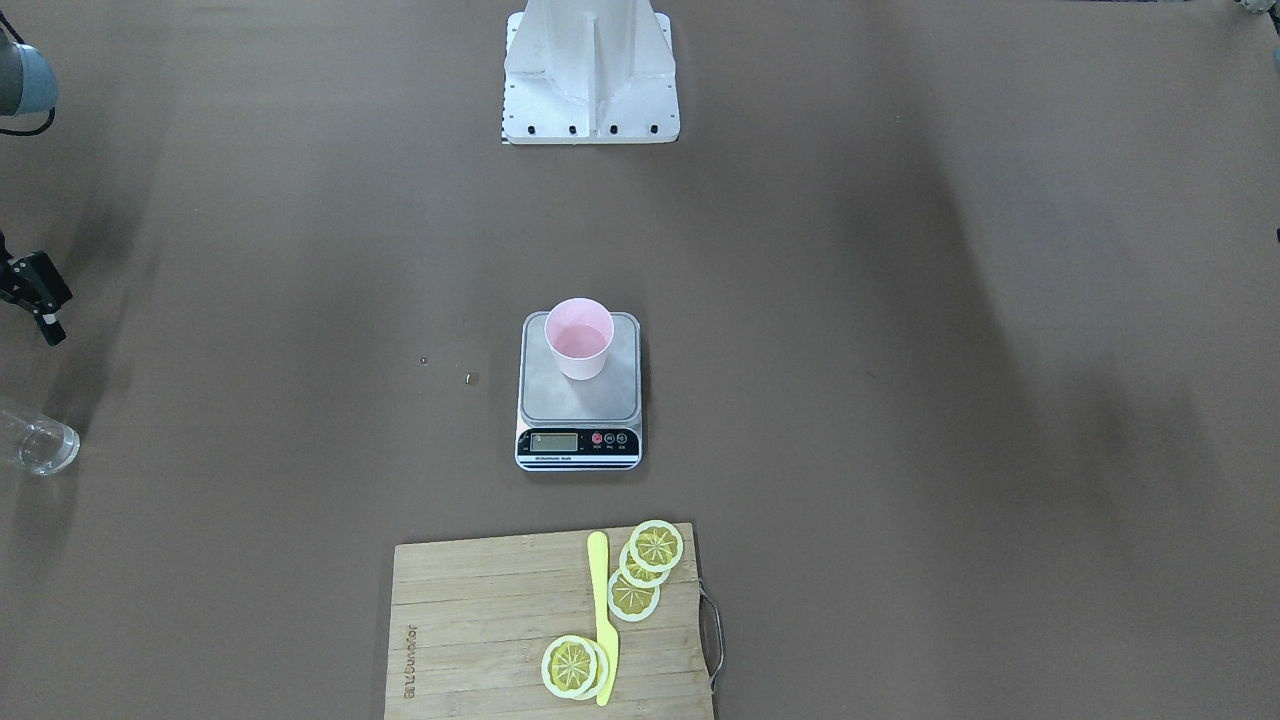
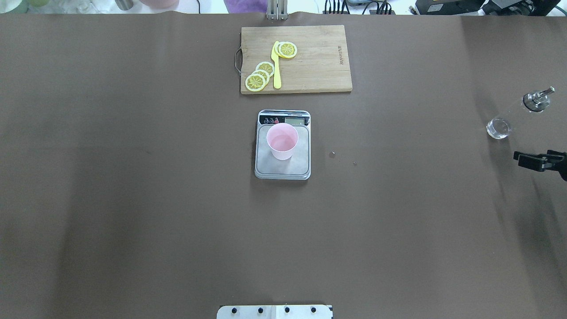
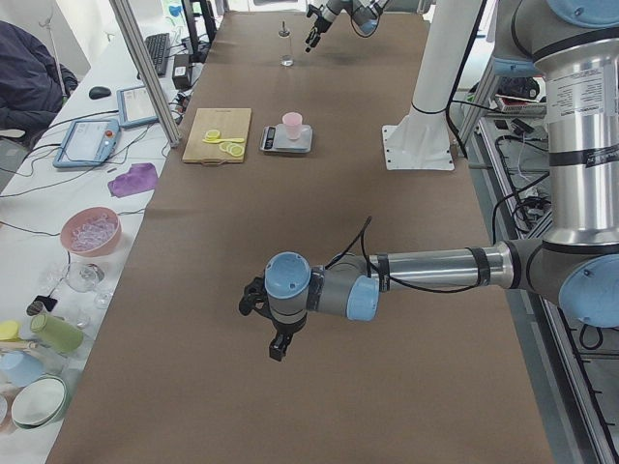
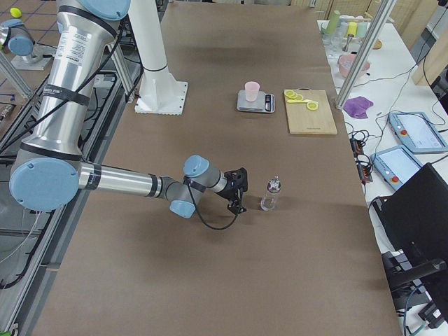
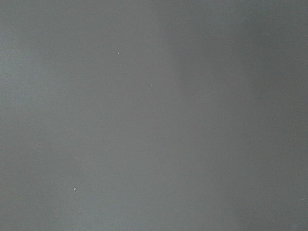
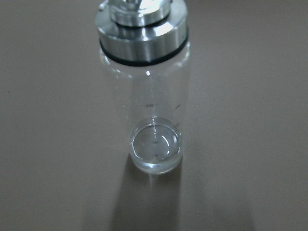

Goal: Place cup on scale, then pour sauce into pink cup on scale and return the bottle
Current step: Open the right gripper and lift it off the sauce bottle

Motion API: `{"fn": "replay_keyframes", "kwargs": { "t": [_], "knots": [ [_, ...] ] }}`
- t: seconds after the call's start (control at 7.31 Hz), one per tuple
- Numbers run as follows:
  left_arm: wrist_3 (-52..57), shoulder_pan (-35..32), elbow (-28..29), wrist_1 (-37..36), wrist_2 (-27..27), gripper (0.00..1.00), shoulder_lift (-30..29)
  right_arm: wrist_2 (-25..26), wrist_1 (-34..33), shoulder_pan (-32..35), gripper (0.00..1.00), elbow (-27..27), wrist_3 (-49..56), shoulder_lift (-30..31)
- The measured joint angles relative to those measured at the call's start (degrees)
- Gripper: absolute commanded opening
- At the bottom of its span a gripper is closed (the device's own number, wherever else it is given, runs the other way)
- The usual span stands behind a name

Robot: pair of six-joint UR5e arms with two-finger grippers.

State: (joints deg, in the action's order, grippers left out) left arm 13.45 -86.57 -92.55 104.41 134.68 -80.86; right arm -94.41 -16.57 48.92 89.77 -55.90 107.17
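**Cup's on the scale, bottle parked way off to the side**

Standing here looking at the table: the pink cup (image 2: 282, 141) sits upright on the scale (image 2: 283, 169), on the silver platform and a bit toward the display end. Can't tell from here if there's anything in it.

The bottle (image 6: 149, 110) is standing upright on the brown table (image 2: 133, 199), well away from the scale, out toward the robot's right end. Silver pourer on top, glass see-through, with just a little clear liquid at the bottom.

The right gripper (image 4: 243, 190) is just beside the bottle on the robot's side, pointing at it but not touching. Its jaws are spread wide and there's nothing between them.

The left gripper (image 3: 279, 350) hangs over bare table well off on the scale's other side. I can't tell how far its jaws are apart from this angle, and its own camera shows only tabletop.

Past the scale's display end is a bamboo cutting board (image 2: 319, 66) with lemon slices (image 2: 259, 76) and a yellow knife (image 2: 277, 66) on it. A couple of tiny specks (image 2: 332, 153) lie on the table near the scale, on the bottle's side.
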Motion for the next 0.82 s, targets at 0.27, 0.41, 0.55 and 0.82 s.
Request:
{"fn": "replay_keyframes", "kwargs": {
  "t": [0.27,0.41,0.55,0.82],
  "knots": [
    [-0.02,0.06,0.0,0.0,0.05,0.98,0.0,-2.14,0.08,2.59,1.0,-2.52,4.04,-0.25],
    [-0.06,0.07,0.0,0.0,0.06,0.98,-0.02,-6.05,-0.02,6.54,1.0,-3.23,7.03,-0.41],
    [-0.08,0.08,0.0,0.0,0.06,0.98,-0.06,-12.43,-0.3,12.26,1.0,-4.13,10.29,-0.87],
    [-0.03,0.11,0.0,0.0,0.06,0.98,-0.07,-22.91,-0.63,22.28,1.0,-7.16,14.86,-2.09]
  ]
}}
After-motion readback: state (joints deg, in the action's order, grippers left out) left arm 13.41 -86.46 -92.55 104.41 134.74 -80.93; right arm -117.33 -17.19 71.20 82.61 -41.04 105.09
